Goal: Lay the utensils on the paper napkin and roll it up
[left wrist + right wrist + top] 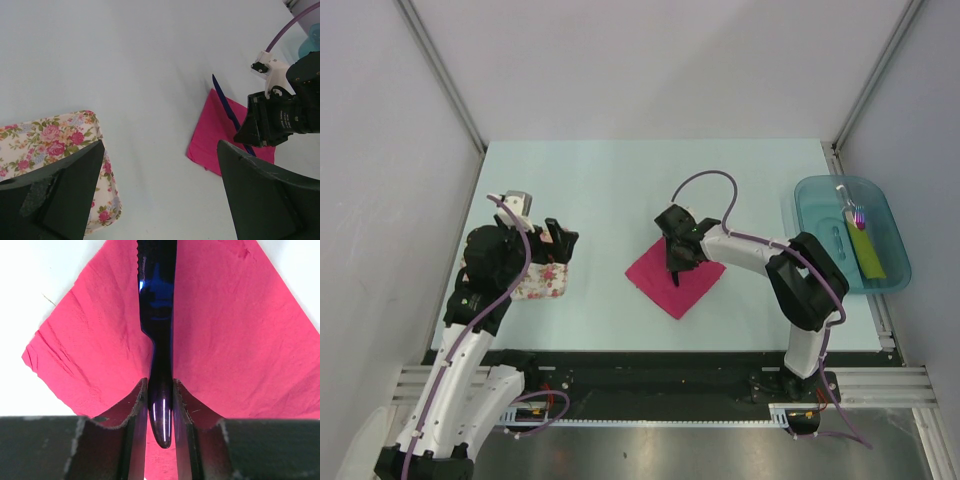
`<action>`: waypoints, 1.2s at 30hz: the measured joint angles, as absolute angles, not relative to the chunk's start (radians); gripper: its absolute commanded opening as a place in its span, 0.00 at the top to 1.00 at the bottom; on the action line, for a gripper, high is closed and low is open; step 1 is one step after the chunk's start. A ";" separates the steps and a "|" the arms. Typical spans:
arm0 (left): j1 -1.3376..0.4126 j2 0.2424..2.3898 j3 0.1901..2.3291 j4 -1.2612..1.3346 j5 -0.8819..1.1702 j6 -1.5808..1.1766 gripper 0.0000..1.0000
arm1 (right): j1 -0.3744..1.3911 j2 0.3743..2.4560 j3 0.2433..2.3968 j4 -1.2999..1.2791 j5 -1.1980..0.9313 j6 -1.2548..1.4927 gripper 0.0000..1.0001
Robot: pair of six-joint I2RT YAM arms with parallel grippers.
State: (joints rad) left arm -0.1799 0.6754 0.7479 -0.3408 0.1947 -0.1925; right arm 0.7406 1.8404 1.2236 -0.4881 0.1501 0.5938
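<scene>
The magenta paper napkin (675, 278) lies flat as a diamond on the table's middle; it also shows in the left wrist view (212, 132) and the right wrist view (235, 325). My right gripper (678, 252) (160, 390) is shut on the handle end of a dark blue knife (157, 295), which lies lengthwise along the napkin's middle (227, 107). My left gripper (558, 243) (160, 170) is open and empty, at the left above the edge of a floral cloth. The black fork is out of view.
A white cloth with pink floral print (540, 280) (50, 135) lies at the left under my left gripper. A teal tray (820, 230) at the right edge holds a white-handled utensil (855, 212) and a yellow-green strip (866, 250).
</scene>
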 measured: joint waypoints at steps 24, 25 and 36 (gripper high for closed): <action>-0.173 0.681 0.722 -0.321 0.195 -0.203 0.00 | 0.743 1.908 1.269 -0.519 0.160 0.646 0.84; -0.173 0.681 0.721 -0.321 0.195 -0.203 0.00 | 0.743 1.909 1.270 -0.520 0.160 0.648 0.82; -0.171 0.687 0.720 -0.324 0.194 -0.202 0.00 | 0.742 1.912 1.274 -0.526 0.157 0.662 0.65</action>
State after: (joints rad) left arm -0.1711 0.6868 0.7197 -0.3241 0.1944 -0.2024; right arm 0.7418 1.9118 1.2743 -0.5259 0.1566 0.6624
